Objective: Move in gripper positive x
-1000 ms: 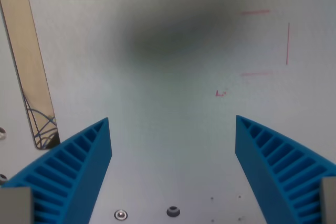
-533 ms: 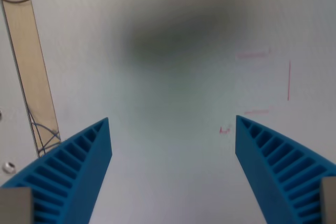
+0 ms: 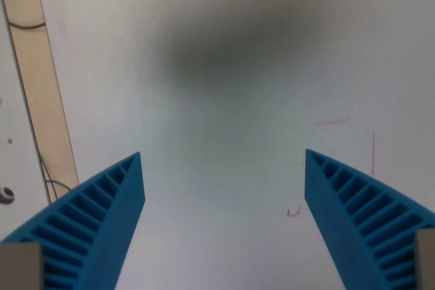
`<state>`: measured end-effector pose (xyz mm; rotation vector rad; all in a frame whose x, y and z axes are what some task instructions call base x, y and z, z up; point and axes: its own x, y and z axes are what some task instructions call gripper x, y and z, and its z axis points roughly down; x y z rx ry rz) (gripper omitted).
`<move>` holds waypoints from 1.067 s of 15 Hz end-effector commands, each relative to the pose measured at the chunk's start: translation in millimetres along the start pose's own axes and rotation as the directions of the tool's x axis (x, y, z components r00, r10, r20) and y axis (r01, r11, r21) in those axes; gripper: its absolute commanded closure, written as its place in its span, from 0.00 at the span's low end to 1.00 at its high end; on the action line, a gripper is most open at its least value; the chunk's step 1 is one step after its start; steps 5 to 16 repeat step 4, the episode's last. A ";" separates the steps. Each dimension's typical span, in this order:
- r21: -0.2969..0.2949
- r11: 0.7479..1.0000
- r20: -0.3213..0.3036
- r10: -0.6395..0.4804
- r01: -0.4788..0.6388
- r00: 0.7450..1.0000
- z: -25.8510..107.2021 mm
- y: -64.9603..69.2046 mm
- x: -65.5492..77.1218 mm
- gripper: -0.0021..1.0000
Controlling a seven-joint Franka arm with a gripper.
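My gripper (image 3: 223,161) stands open over a plain white table surface (image 3: 224,134), with nothing between its two blue ribbed fingers (image 3: 102,222). The left finger fills the lower left corner and the right finger the lower right corner of the wrist view. A blurred dark shadow (image 3: 231,45) lies on the surface ahead of the fingers.
A light wooden strip (image 3: 37,79) runs down the wrist view's left edge. Thin red pen lines (image 3: 372,154) and a small red mark (image 3: 293,213) are drawn on the table at the right. A metal fitting (image 3: 5,195) shows at the far left.
The whole scene has slid downward in the picture: red marks and wooden strip sit lower, and the screws at the bottom have left view. The camera has moved; the fingers stay equally open.
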<state>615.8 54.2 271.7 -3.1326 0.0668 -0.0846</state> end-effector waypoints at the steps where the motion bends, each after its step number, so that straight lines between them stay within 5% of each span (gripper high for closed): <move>1: -0.011 1.000 0.060 -0.012 0.013 0.998 -2.0 2.1 20.0 0.00; 4: -0.011 1.000 0.060 -0.012 0.013 0.998 -1.1 1.9 35.0 0.00; 16: -0.011 1.000 0.060 -0.012 0.013 0.998 -1.1 1.9 35.0 0.00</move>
